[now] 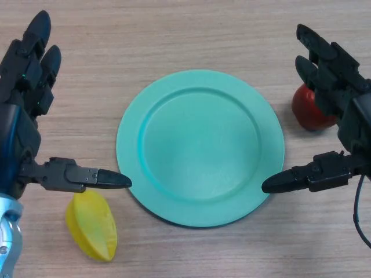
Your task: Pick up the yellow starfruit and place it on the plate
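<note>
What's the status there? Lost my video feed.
Left hand and right hand open, holding nothing. Yellow starfruit on table, off the plate, below left thumb. Red fruit behind right hand, not blocking.

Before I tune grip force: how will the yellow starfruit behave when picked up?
The ridged yellow plastic-looking starfruit appears rigid and probably light. Its glossy skin may slip between fingers. Lying on its side on the wooden table, it could rock or roll if nudged.
</note>
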Robot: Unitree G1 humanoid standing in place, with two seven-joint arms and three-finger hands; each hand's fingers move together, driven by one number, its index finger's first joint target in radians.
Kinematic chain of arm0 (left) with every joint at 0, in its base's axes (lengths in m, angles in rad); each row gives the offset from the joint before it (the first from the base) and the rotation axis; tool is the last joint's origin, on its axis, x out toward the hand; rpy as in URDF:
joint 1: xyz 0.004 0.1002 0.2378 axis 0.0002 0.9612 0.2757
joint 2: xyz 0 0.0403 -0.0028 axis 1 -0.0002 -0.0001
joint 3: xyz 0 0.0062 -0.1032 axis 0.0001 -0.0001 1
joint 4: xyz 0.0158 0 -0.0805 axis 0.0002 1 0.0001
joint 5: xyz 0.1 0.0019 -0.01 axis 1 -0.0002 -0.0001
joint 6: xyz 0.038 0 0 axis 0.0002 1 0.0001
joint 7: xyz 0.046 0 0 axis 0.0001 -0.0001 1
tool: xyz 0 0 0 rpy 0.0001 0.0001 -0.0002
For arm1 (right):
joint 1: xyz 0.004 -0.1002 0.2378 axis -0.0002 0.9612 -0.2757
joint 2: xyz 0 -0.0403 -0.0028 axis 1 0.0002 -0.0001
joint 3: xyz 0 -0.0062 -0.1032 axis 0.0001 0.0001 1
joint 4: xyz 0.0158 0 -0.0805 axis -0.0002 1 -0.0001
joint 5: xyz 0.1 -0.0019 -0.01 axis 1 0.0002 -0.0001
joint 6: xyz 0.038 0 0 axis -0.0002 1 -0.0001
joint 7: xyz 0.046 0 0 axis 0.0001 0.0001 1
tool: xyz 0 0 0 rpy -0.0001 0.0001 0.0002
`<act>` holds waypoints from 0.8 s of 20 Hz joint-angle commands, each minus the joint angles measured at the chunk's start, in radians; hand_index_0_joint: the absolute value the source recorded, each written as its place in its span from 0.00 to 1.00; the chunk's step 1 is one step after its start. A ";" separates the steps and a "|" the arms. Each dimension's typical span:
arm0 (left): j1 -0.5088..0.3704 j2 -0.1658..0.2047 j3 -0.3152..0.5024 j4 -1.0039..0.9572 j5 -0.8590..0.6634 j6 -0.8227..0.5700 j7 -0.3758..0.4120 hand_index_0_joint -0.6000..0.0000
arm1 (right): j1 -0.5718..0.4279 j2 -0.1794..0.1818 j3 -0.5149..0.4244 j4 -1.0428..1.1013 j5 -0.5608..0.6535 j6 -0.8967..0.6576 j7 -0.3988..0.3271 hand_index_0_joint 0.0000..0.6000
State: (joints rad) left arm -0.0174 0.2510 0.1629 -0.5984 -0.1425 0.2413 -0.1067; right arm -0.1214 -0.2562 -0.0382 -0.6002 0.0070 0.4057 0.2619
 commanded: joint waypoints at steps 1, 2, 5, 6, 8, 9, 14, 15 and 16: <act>-0.027 0.022 0.032 -0.059 -0.017 -0.084 -0.004 1.00 | -0.029 -0.018 -0.036 -0.054 0.019 -0.132 -0.018 0.00; -0.031 0.023 0.030 -0.061 -0.010 -0.079 0.000 1.00 | -0.032 -0.017 -0.033 -0.059 0.017 -0.127 -0.022 0.00; -0.037 0.026 0.036 -0.065 0.007 -0.081 0.004 1.00 | -0.040 -0.015 -0.031 -0.055 0.018 -0.148 -0.035 0.00; -0.035 0.024 0.035 -0.061 0.017 -0.095 0.010 1.00 | -0.047 -0.015 -0.028 -0.053 0.017 -0.150 -0.038 0.00; -0.025 0.017 0.029 -0.054 0.026 -0.125 0.018 1.00 | -0.047 -0.012 -0.022 -0.046 0.017 -0.153 -0.036 0.00; -0.023 0.015 0.027 -0.054 0.023 -0.130 0.021 1.00 | -0.045 -0.011 -0.022 -0.052 0.026 -0.141 -0.034 0.00; 0.007 0.002 0.006 -0.149 -0.002 -0.001 0.030 1.00 | -0.052 -0.001 -0.008 -0.017 0.035 -0.153 -0.039 0.00; 0.022 -0.008 -0.002 -0.167 0.000 0.021 0.038 1.00 | -0.054 -0.001 -0.008 -0.005 0.034 -0.169 -0.045 0.00; 0.046 -0.018 -0.018 -0.184 0.035 0.014 0.053 1.00 | -0.057 -0.002 -0.007 0.005 0.033 -0.178 -0.050 0.00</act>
State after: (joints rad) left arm 0.0400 0.2180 0.1214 -0.7245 -0.1227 0.3450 -0.0766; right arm -0.1449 -0.2484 -0.0024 -0.5438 0.0072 0.3934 0.2483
